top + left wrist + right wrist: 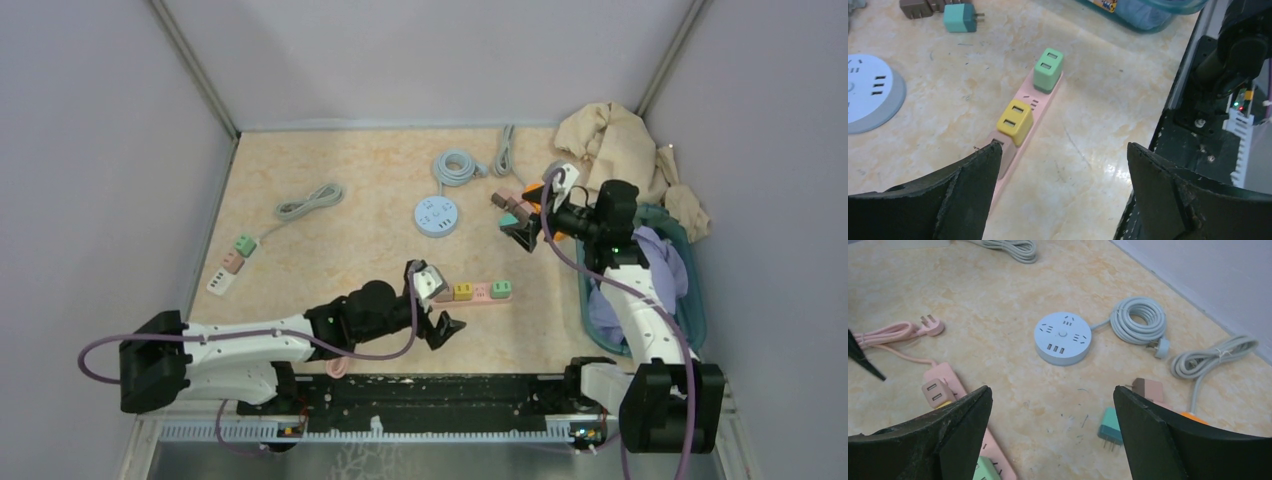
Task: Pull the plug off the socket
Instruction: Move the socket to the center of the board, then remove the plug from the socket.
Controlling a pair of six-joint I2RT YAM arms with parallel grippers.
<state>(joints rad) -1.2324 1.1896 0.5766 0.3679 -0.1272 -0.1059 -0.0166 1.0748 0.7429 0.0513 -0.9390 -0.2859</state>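
A pink power strip [478, 300] lies near the table's front edge with a tan plug [443, 293], a yellow plug [463, 291] and a green plug [501, 289] seated in it. My left gripper [440, 312] is open and raised at the strip's left end. In the left wrist view its left fingertip [990, 152] covers part of the tan plug [1007, 161], and the yellow plug [1015, 121] and green plug [1048, 69] lie ahead. My right gripper [522, 228] is open and empty, raised over loose plugs at the back right.
A round white socket [436, 216], a teal loose plug [1111, 427] and a pink-brown one [1148, 389] lie on the table. Grey cord coils [458, 167] sit behind. A white strip with plugs [232, 262] lies at the left. A blue basket [690, 300] and a cloth [610, 135] stand at the right.
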